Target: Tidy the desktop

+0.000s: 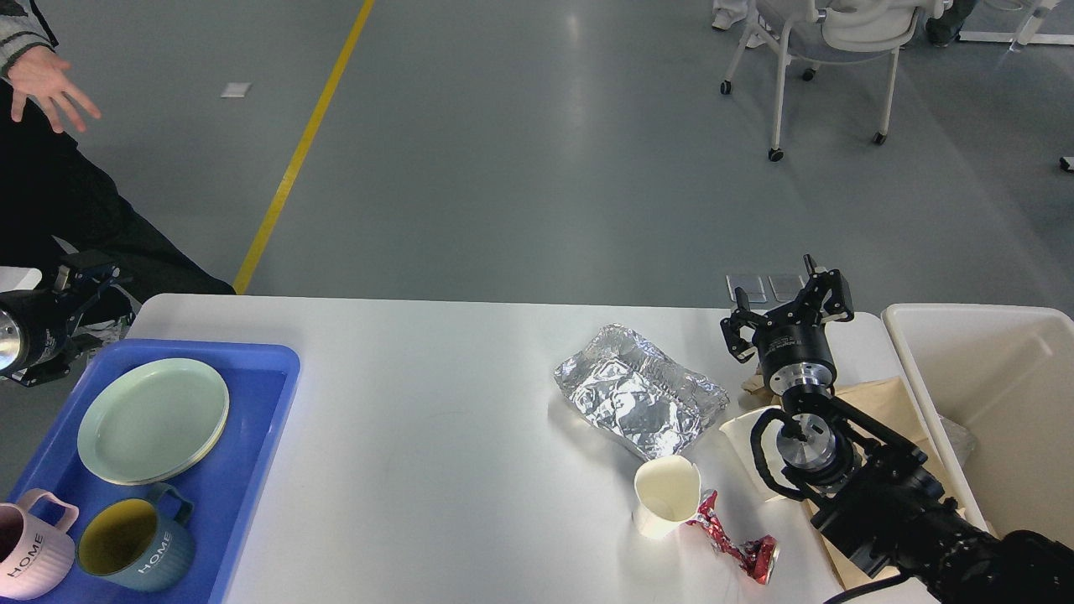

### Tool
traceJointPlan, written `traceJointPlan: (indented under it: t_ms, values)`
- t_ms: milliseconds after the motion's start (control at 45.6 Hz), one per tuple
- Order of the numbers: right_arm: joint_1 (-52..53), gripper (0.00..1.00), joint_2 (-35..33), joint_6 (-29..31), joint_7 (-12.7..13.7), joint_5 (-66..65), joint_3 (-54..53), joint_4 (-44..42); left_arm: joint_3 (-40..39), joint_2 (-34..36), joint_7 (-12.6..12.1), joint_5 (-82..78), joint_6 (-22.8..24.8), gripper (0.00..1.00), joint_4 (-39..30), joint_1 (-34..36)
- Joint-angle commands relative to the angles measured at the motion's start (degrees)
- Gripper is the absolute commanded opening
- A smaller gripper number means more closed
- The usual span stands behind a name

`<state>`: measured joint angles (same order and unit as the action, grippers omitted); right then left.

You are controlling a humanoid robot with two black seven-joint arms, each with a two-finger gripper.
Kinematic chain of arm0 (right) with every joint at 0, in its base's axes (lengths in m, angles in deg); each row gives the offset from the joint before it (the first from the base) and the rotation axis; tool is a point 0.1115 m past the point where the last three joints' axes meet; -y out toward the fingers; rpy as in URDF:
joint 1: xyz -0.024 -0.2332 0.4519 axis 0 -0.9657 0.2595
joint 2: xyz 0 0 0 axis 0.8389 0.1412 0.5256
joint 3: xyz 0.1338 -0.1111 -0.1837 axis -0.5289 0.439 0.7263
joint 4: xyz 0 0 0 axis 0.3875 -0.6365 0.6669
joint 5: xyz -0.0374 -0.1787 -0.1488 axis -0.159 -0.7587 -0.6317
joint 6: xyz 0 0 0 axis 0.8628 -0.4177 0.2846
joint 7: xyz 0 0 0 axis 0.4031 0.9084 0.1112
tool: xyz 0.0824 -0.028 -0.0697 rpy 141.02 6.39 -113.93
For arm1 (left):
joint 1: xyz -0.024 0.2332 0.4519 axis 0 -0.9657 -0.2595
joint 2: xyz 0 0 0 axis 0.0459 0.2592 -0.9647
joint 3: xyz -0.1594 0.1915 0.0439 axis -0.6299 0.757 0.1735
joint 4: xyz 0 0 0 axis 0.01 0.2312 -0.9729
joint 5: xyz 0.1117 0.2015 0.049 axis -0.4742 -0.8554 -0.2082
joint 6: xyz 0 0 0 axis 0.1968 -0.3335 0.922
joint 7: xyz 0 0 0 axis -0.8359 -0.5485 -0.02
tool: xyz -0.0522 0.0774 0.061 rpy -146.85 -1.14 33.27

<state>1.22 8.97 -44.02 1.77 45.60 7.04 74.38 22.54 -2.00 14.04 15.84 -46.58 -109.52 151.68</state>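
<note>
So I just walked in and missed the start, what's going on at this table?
A two-armed robot is tidying the desktop. Nothing is held right now. The right gripper hangs open above the far right edge, beside the crumpled foil; a paper cup and a red wrapper lie nearer. The left gripper is off the table's left corner, past the blue tray of dishes.

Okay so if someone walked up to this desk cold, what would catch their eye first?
Probably the crumpled foil packet shining in the middle of the desktop, with a paper cup and a crumpled red wrapper just in front of it. Next, the blue tray at the left edge, holding a green plate and two mugs. The right gripper hangs open beside the foil.
</note>
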Motion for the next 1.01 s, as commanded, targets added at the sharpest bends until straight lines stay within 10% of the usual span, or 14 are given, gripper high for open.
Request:
traceJointPlan:
  t_ms: [0, 351, 986]
  values:
    - [0.00, 1.00, 0.00, 0.00, 0.00, 0.03, 0.09, 0.00, -0.32, 0.67, -0.13, -0.16, 0.03, 0.96, -0.02, 0.11]
    - [0.00, 1.00, 0.00, 0.00, 0.00, -0.05, 0.09, 0.00, -1.28, 1.11, -0.21, -0.25, 0.03, 0.96, -0.81, 0.99]
    - [-0.09, 1.00, 0.00, 0.00, 0.00, -0.05, 0.09, 0.00, -35.12, -4.60, -0.39, 10.04, -0.67, 0.96, 0.59, -9.73]
